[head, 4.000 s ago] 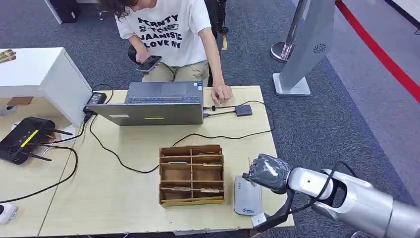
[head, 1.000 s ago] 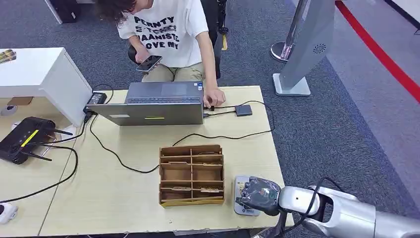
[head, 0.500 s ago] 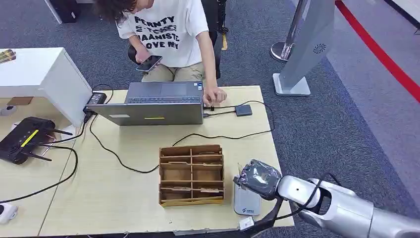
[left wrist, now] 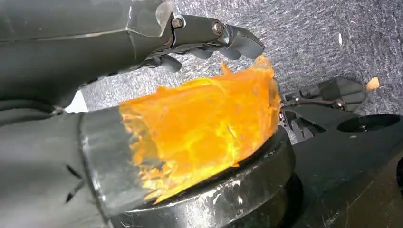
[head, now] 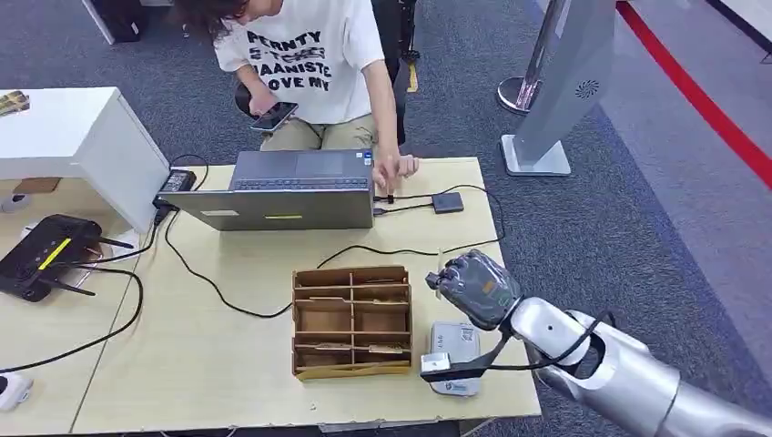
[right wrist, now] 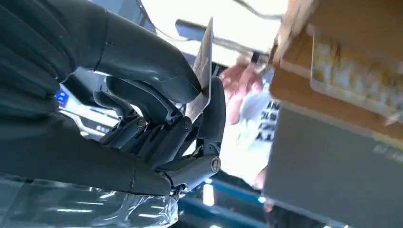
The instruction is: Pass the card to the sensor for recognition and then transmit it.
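My right robot hand point(head: 472, 287) pinches the thin card point(right wrist: 203, 71) edge-on between thumb and fingers point(right wrist: 157, 104), its face unreadable. It hovers above the grey sensor point(head: 452, 356) on the pale wooden counter point(head: 228, 364), beside the brown divided cardboard box point(head: 351, 320). My left robot hand point(left wrist: 142, 52) is open, grasping nothing.

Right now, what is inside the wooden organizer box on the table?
The organizer box is divided into compartments. A few hold flat card-like items; the middle ones look empty. The compartments nearest the robot hold some of the card-like items.
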Motion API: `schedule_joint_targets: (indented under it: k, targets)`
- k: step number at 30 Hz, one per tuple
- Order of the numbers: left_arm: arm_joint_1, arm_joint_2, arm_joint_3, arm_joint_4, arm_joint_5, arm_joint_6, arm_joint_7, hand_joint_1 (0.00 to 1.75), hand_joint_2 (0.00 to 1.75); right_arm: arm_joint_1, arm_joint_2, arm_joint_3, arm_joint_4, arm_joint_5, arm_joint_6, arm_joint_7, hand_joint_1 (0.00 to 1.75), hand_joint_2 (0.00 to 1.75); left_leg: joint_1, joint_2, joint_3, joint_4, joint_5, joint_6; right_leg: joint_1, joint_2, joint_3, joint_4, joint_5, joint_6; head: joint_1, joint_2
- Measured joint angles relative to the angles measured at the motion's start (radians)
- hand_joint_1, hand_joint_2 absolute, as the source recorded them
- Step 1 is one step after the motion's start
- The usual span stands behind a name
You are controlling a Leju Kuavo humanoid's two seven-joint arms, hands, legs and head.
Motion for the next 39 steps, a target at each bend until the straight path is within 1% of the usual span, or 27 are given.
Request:
schedule_joint_targets:
  k: [1, 4, 6, 9, 12, 16, 19, 21, 23, 26, 29, 31, 33, 36, 39]
  targets:
    - [0.0, 0.0, 0.0, 0.0, -0.004, 0.0, 0.002, 0.0, 0.0, 0.006, 0.008, -0.011, 0.0, 0.008, -0.011, 0.005, 1.75, 1.75, 0.0, 0.0, 0.0, 0.0, 0.0, 0.0, 0.0, 0.0, 0.0, 0.0, 0.0, 0.0, 0.0, 0.0]
    - [0.0, 0.001, 0.0, 0.0, -0.014, 0.0, 0.004, 0.0, 0.0, 0.034, 0.029, -0.055, 0.0, 0.031, -0.075, 0.02, 1.75, 1.75, 0.0, 0.0, 0.0, 0.0, 0.0, 0.0, 0.0, 0.0, 0.0, 0.0, 0.0, 0.0, 0.0, 0.0]
    - [0.0, 0.001, 0.0, 0.0, -0.014, 0.0, 0.004, 0.0, 0.0, 0.044, 0.035, -0.073, 0.0, 0.036, -0.085, 0.02, 1.75, 1.75, 0.0, 0.0, 0.0, 0.0, 0.0, 0.0, 0.0, 0.0, 0.0, 0.0, 0.0, 0.0, 0.0, 0.0]
    - [0.0, 0.001, 0.0, 0.0, -0.027, 0.0, 0.004, 0.0, 0.0, 0.064, 0.055, -0.1, 0.003, 0.035, -0.121, 0.016, 1.75, 1.75, 0.0, 0.0, 0.0, 0.0, 0.0, 0.0, 0.0, 0.0, 0.0, 0.0, 0.0, 0.0, 0.001, 0.0]
    - [-0.001, 0.001, 0.0, 0.0, -0.045, 0.0, 0.005, 0.0, 0.0, 0.077, 0.105, -0.145, 0.003, 0.026, -0.165, 0.016, 1.75, 1.75, 0.0, 0.0, 0.0, 0.0, 0.0, 0.0, 0.0, 0.0, 0.0, 0.0, 0.0, 0.0, 0.0, 0.0]
    - [-0.002, 0.001, 0.0, 0.0, -0.077, -0.002, 0.006, 0.0, 0.0, 0.085, 0.197, -0.203, 0.007, -0.023, -0.243, -0.009, 1.75, 1.75, 0.001, 0.0, 0.0, 0.0, 0.001, -0.001, 0.001, 0.0, 0.0, 0.001, 0.0, 0.0, 0.0, 0.0]
    - [-0.004, 0.002, 0.0, 0.0, -0.099, -0.004, 0.006, 0.0, 0.0, 0.085, 0.264, -0.232, 0.013, -0.096, -0.261, -0.04, 1.75, 1.75, 0.001, 0.0, 0.0, 0.0, 0.001, -0.001, 0.001, 0.0, 0.0, 0.001, 0.0, 0.0, 0.0, 0.0]
    - [-0.006, 0.002, 0.0, 0.0, -0.116, -0.009, 0.006, 0.0, 0.0, 0.085, 0.315, -0.253, 0.019, -0.203, -0.259, -0.08, 1.75, 1.75, 0.001, 0.0, 0.0, 0.0, 0.001, -0.001, 0.001, 0.0, 0.0, 0.001, 0.0, 0.0, 0.0, 0.0]
    - [-0.008, 0.003, 0.0, 0.0, -0.129, -0.009, 0.006, 0.0, 0.0, 0.085, 0.358, -0.273, 0.027, -0.293, -0.257, -0.108, 1.75, 1.75, 0.002, 0.0, 0.0, 0.0, 0.001, -0.001, 0.001, 0.0, 0.0, 0.001, 0.0, 0.0, 0.0, 0.0]
    - [-0.011, 0.006, 0.0, 0.0, -0.143, -0.01, 0.006, 0.0, 0.0, 0.085, 0.417, -0.297, 0.04, -0.39, -0.245, -0.137, 1.75, 1.75, 0.002, 0.0, 0.0, 0.0, 0.001, -0.001, 0.001, 0.0, 0.0, 0.001, 0.0, 0.0, 0.0, 0.0]
    - [-0.012, 0.008, 0.0, 0.0, -0.16, -0.011, 0.006, 0.0, 0.0, 0.084, 0.455, -0.31, 0.052, -0.494, -0.218, -0.157, 1.75, 1.75, 0.002, 0.0, 0.0, 0.0, 0.001, -0.001, 0.001, 0.0, 0.0, 0.001, 0.0, 0.0, 0.0, 0.0]
    - [-0.014, 0.01, 0.0, 0.0, -0.172, -0.012, 0.006, 0.0, 0.0, 0.08, 0.484, -0.325, 0.068, -0.579, -0.19, -0.167, 1.75, 1.75, 0.002, 0.0, 0.0, 0.0, 0.001, -0.001, 0.001, 0.0, 0.0, 0.001, 0.0, 0.0, 0.0, 0.0]
    - [-0.015, 0.01, 0.0, 0.0, -0.182, -0.013, 0.008, 0.0, 0.0, 0.072, 0.507, -0.333, 0.08, -0.637, -0.161, -0.176, 1.75, 1.75, 0.001, 0.0, 0.0, 0.0, 0.001, -0.001, 0.001, 0.0, 0.0, 0.001, 0.0, 0.0, 0.0, 0.0]
    - [-0.017, 0.012, 0.0, 0.0, -0.204, -0.016, 0.009, 0.0, 0.0, 0.054, 0.542, -0.346, 0.11, -0.761, -0.112, -0.18, 1.75, 1.75, 0.001, 0.0, 0.0, 0.0, 0.001, -0.001, 0.001, 0.0, 0.0, 0.001, 0.0, 0.0, 0.0, 0.0]
    - [-0.017, 0.012, 0.0, 0.0, -0.22, -0.018, 0.011, 0.0, 0.0, 0.034, 0.569, -0.353, 0.135, -0.835, -0.083, -0.183, 1.75, 1.75, 0.001, 0.0, 0.0, 0.0, 0.001, -0.002, 0.001, 0.0, 0.0, 0.001, 0.0, 0.0, 0.0, 0.0]
